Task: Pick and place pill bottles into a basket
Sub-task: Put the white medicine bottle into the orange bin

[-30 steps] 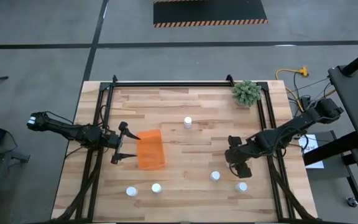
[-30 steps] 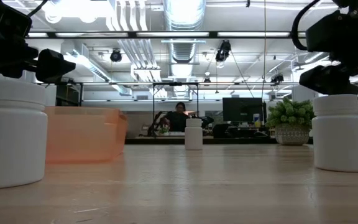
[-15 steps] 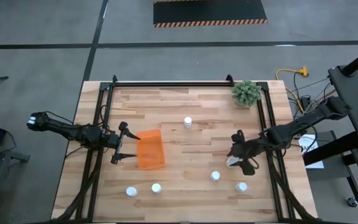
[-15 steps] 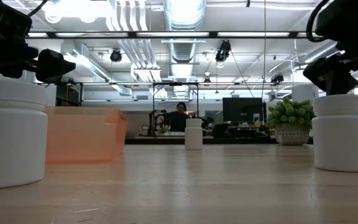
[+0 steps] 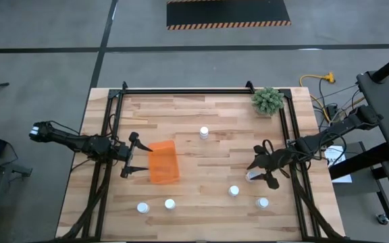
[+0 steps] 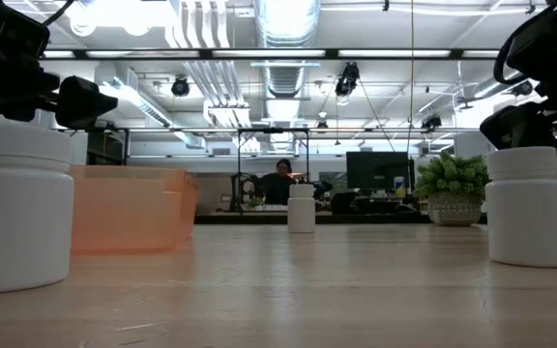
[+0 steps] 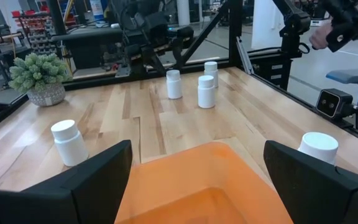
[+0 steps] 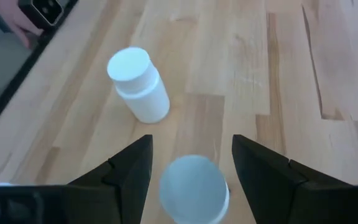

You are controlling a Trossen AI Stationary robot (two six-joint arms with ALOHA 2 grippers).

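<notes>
Where the bottles stand: six pill bottles (image 5: 204, 132) sit upright and scattered on the table (image 5: 181, 108); none is in the basket (image 5: 163, 162).
Right gripper (image 5: 256, 173): jaws spread, straddling one bottle (image 8: 193, 198) with a gap on each side.
Left gripper (image 5: 135, 155): jaws wide apart at the basket's edge, probably not touching its wall, though that is hard to judge.
Handling: likely light, rigid, smooth plastic that tips or slides if nudged; best squeezed on the body below the cap.
Views: only the right wrist view shows those gaps; only the high view shows all six bottles and the basket well apart from the straddled one.
</notes>
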